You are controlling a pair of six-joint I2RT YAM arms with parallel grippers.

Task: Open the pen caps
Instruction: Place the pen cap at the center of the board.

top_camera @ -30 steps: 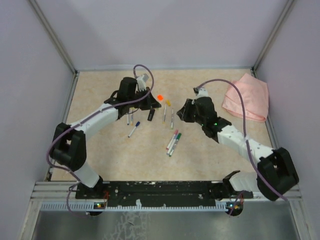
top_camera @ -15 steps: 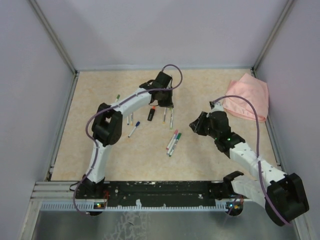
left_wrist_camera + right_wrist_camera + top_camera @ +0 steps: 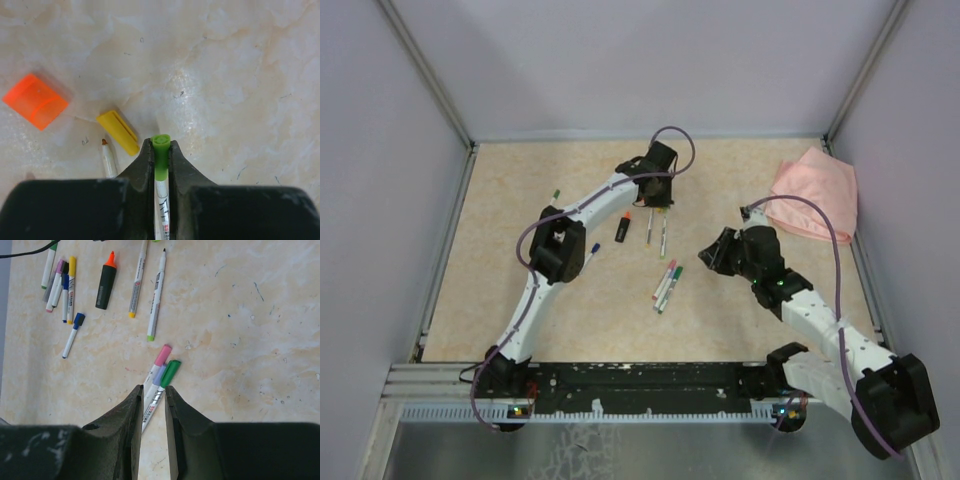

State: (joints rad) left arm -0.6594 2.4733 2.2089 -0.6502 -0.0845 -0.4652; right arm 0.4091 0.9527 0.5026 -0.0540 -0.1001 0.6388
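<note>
Green pen cap (image 3: 161,159) lengthwise in left tool (image 3: 161,148)

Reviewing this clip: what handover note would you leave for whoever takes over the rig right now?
Left claw: shut on a green cap, off its pen.
Right claw: narrowly open, empty, pointed at three capped pens (pink, purple, green).
Done: a yellow cap and an orange cap lie loose on the table; the orange highlighter is uncapped.
Left: those three, the blue-capped pen and the capped cluster beyond it.
</note>
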